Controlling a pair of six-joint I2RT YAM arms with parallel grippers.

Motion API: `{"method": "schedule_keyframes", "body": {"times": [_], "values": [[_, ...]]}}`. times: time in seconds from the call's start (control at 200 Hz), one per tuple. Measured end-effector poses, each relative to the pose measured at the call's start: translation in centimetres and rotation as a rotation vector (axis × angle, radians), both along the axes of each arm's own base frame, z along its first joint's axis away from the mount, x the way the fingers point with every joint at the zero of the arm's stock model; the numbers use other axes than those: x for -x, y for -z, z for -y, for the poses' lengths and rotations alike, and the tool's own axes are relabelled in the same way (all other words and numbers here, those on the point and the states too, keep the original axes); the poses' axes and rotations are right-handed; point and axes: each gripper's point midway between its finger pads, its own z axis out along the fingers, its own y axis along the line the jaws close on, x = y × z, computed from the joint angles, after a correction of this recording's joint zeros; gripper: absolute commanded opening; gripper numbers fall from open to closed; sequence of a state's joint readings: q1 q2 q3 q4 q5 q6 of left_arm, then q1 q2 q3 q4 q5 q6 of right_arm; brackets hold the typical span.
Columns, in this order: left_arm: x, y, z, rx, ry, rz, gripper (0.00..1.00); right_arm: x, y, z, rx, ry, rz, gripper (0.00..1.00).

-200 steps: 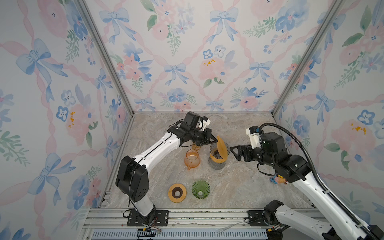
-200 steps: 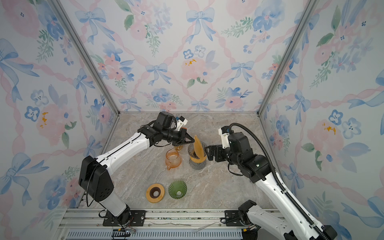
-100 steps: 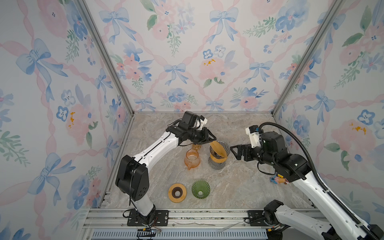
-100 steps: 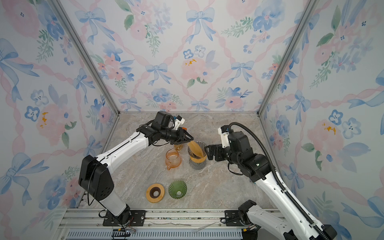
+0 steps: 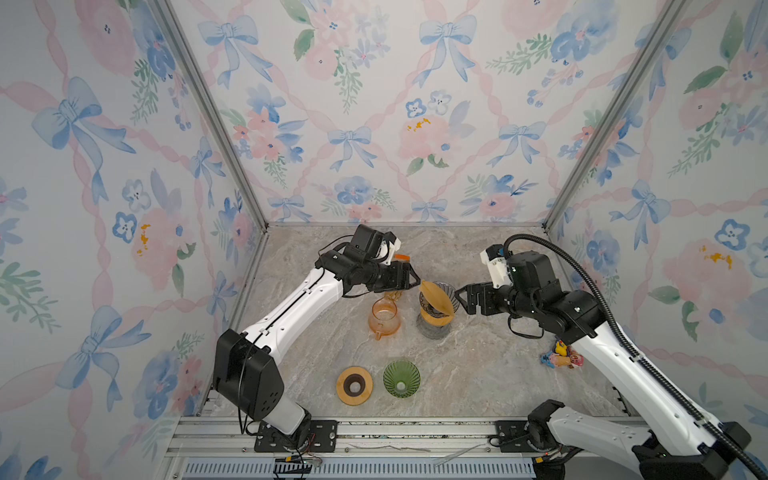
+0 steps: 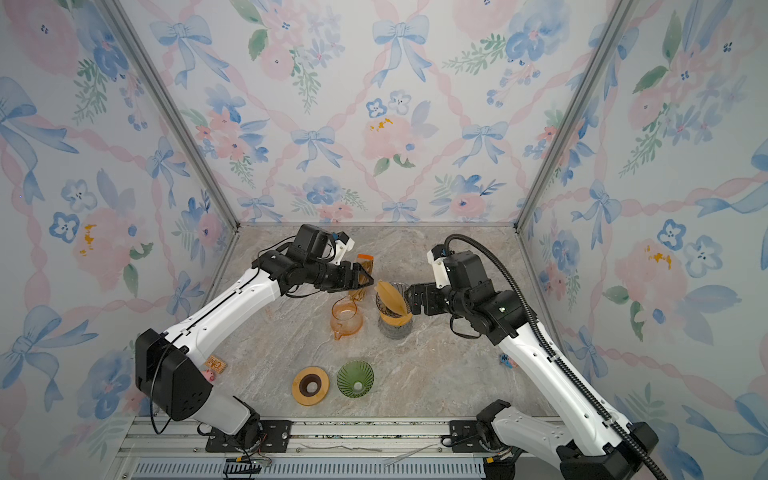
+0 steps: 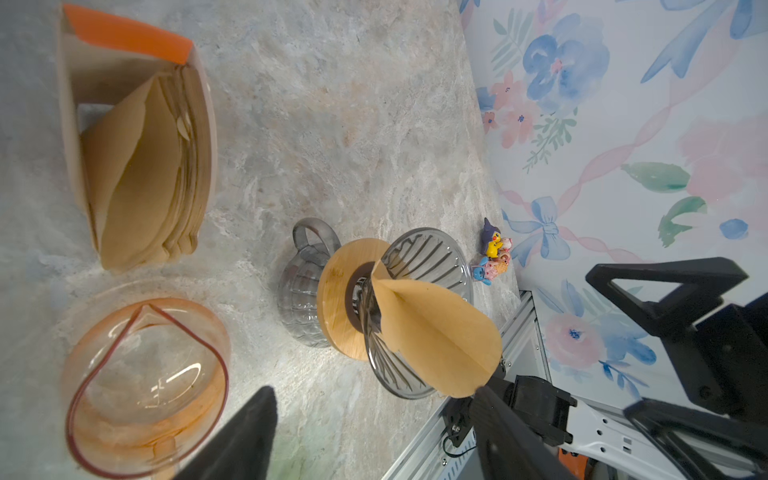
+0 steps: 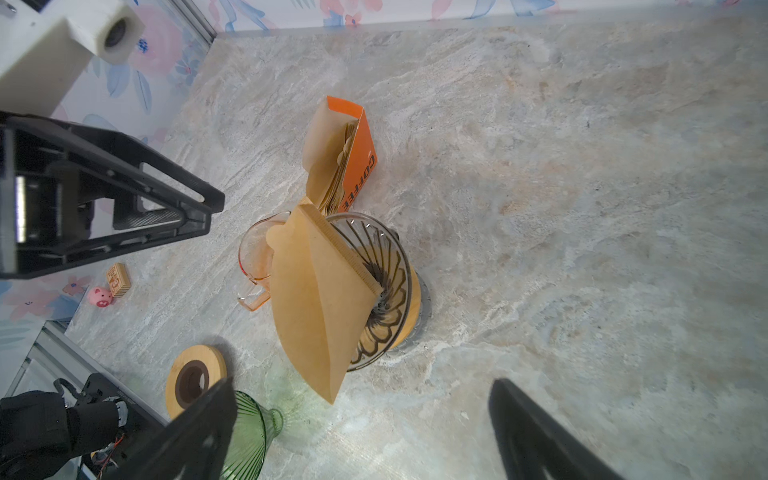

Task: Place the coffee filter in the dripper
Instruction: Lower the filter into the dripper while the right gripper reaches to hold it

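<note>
- At the left of the table [image 5: 490, 374], near its front edge, a spare wooden ring [image 5: 354, 385] and a green dripper [image 5: 401, 378] lie well apart from the work, and I see no risk to them.
- Further back, the amber carafe [image 5: 384, 318] and the open filter box [image 8: 359, 166] stand just beside the target. A careless sweep of the left arm could knock either over.
- Next comes the left gripper [image 5: 415, 279], which hovers near the filter's upper edge with its jaws spread and nothing between them.
- Beside it, the coffee filter [image 8: 316, 299] is in the grey glass dripper [image 8: 405, 266], but only loosely. It is folded flat with its point down in the cone, and it leans on the rim with much of the paper overhanging.
- I judge that the filter is not properly seated. Light and unopened, the paper could tip out over the rim, or come out if a finger brushes it.
- The dripper rides on a wooden collar [image 7: 336, 291] over a grey server [image 7: 299, 291], so a sideways push on the filter might shift or tilt the whole stack.
- On the far side, the right gripper [image 5: 460, 300] waits close by, jaws wide and empty. Pressing in too hard from there would crease the paper.
- At the far right, small toys [image 5: 561, 358] sit well clear.
</note>
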State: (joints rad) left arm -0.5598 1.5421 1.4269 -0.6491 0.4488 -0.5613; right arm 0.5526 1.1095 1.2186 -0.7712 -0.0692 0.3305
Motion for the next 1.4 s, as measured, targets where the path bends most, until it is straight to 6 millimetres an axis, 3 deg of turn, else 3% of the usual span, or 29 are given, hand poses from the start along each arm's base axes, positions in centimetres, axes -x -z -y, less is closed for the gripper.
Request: {"method": "schedule_keyframes", "body": {"times": [0.06, 0.24, 0.525, 0.83, 1.4], "values": [[0.7, 0.3, 0.4, -0.03, 0.019, 0.009, 0.98, -0.3, 0.4, -0.2, 0.016, -0.003, -0.021, 0.96], [2.4, 1.4, 1.4, -0.119, 0.051, 0.026, 0.98, -1.0, 1.7, -0.8, 0.06, -0.01, -0.076, 0.96], [0.8, 3.0, 1.6, -0.229, 0.004, 0.05, 0.98, -2.3, 3.5, -1.4, 0.116, -0.024, -0.122, 0.96], [0.6, 4.1, 2.9, -0.278, 0.016, 0.054, 0.98, -3.5, 5.1, -2.0, 0.161, -0.041, -0.155, 0.96], [-0.1, 6.1, 2.4, -0.354, 0.004, 0.051, 0.98, -5.2, 8.7, -1.6, 0.254, -0.02, -0.219, 0.96]]}}
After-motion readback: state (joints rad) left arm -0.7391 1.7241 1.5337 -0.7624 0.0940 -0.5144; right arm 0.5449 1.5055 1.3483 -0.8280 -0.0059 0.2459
